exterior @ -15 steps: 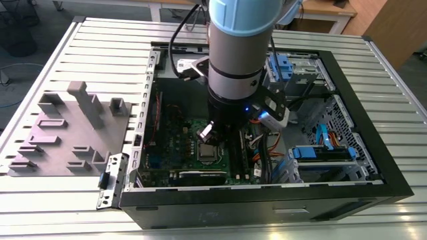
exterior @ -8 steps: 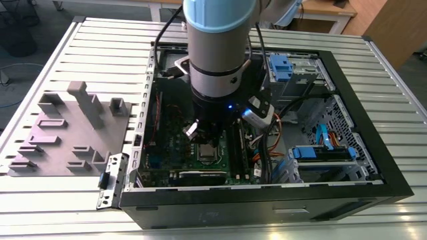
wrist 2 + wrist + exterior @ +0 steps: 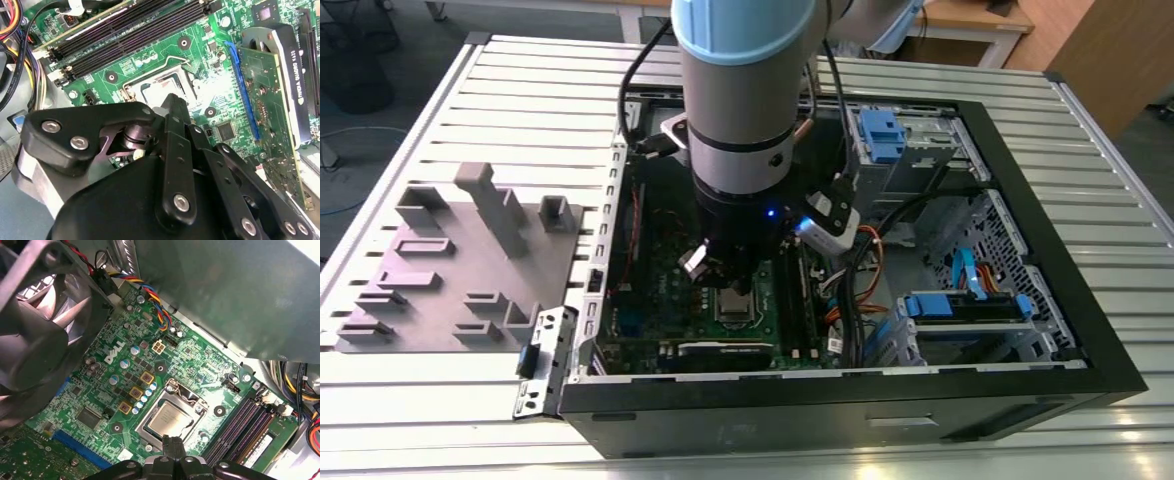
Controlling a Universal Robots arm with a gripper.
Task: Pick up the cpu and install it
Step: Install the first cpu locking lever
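The cpu [image 3: 168, 419], a small square chip with a pale metal top, lies flat inside the shiny socket frame [image 3: 192, 399] on the green motherboard [image 3: 197, 357]. In the first wrist view my gripper [image 3: 171, 444] hangs just beside the chip's edge, its two black fingers pressed together with nothing between them. In the second wrist view the gripper [image 3: 172, 100] covers part of the socket, and a strip of the cpu [image 3: 156, 90] shows past it. In the exterior view the arm reaches down into the open computer case, with the gripper [image 3: 724, 280] right above the socket [image 3: 738, 303].
A large fan [image 3: 35, 335] and a grey metal box [image 3: 235, 295] stand close around the socket. Memory slots [image 3: 245, 425] and cable bundles [image 3: 305, 385] lie on one side, a graphics card [image 3: 287, 90] on another. A grey moulded tray [image 3: 454, 270] sits at the exterior view's left of the case.
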